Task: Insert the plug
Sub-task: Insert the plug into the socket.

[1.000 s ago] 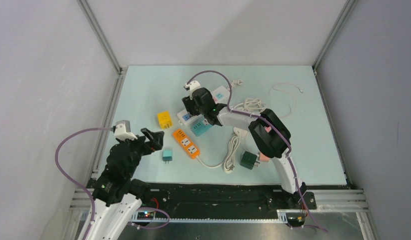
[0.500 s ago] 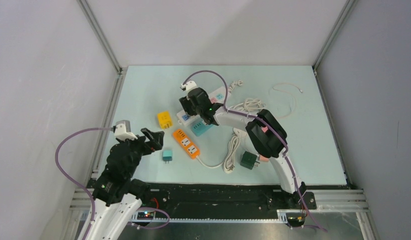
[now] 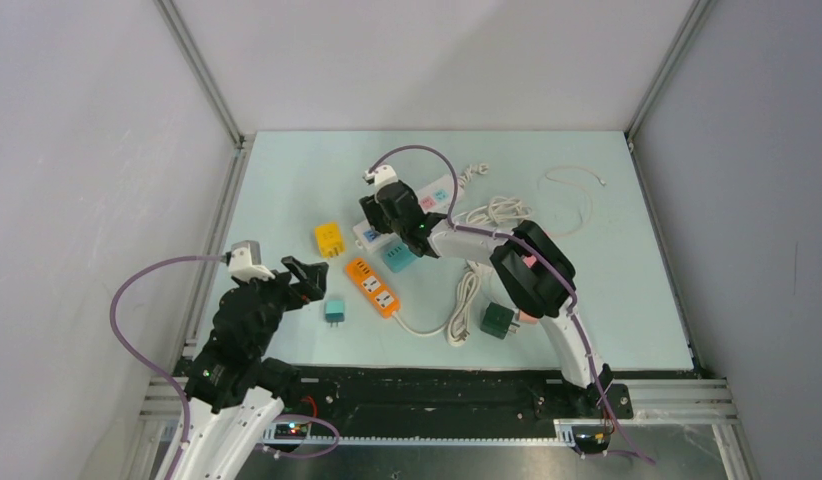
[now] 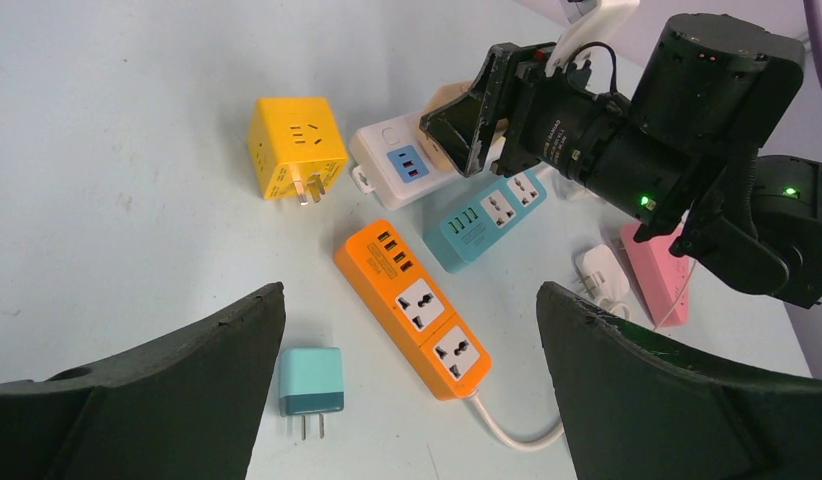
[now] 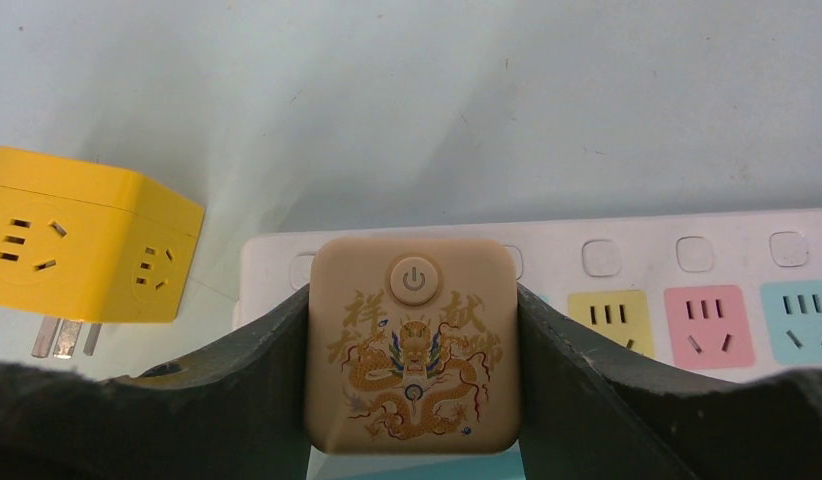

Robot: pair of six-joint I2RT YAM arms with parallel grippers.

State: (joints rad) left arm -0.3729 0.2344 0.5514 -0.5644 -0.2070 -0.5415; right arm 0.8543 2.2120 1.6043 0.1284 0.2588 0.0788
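My right gripper (image 5: 412, 297) is shut on a beige square plug (image 5: 412, 345) with a gold dragon print and a power button. It holds the plug just over the left end of a white power strip (image 5: 637, 232), which has yellow, pink and blue sockets. The plug's pins are hidden. From above, the right gripper (image 3: 380, 212) hovers at that strip's left end (image 3: 365, 234). My left gripper (image 4: 409, 292) stands wide open and holds nothing, to the left of an orange power strip (image 4: 417, 300). From above, the left gripper (image 3: 309, 275) sits at the near left.
A yellow cube adapter (image 3: 329, 238) lies left of the white strip. A teal strip (image 3: 399, 257) lies between the white and orange strips. A small teal plug (image 3: 335, 310), a green adapter (image 3: 498, 320) and coiled white cables (image 3: 502, 210) lie around.
The right gripper has shifted slightly left with the beige plug, towards the white strip's left end. The left arm has not moved.
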